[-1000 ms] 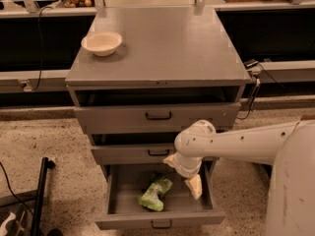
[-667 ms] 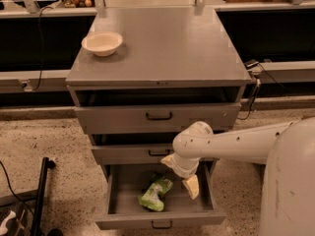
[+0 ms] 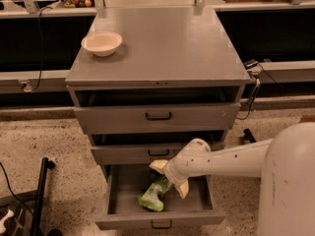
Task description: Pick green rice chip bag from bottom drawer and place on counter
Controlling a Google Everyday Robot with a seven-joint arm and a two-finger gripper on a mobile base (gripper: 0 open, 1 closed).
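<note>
Green rice chip bag: it is seen lying inside the bottom drawer, near the middle of the drawer floor, tilted so that its upper end is pointed to the far right.
Bottom drawer: it is pulled well out toward the near side, with its small dark handle shown on the front.
Gripper: it is lowered into the bottom drawer, just above the bag's far right end. Its two cream fingers are spread apart, one on the far left and one on the near right. Whether the bag is touched cannot be told.
Arm: it is stretched in from the right, from the white robot body at the near right.
Middle drawer: it is drawn out slightly, just above the gripper.
Top drawer: it is drawn out a little as well.
Counter: only a cream bowl is carried on it, at its far left.
Floor: a speckled surface is seen, with a black stand at the near left.
</note>
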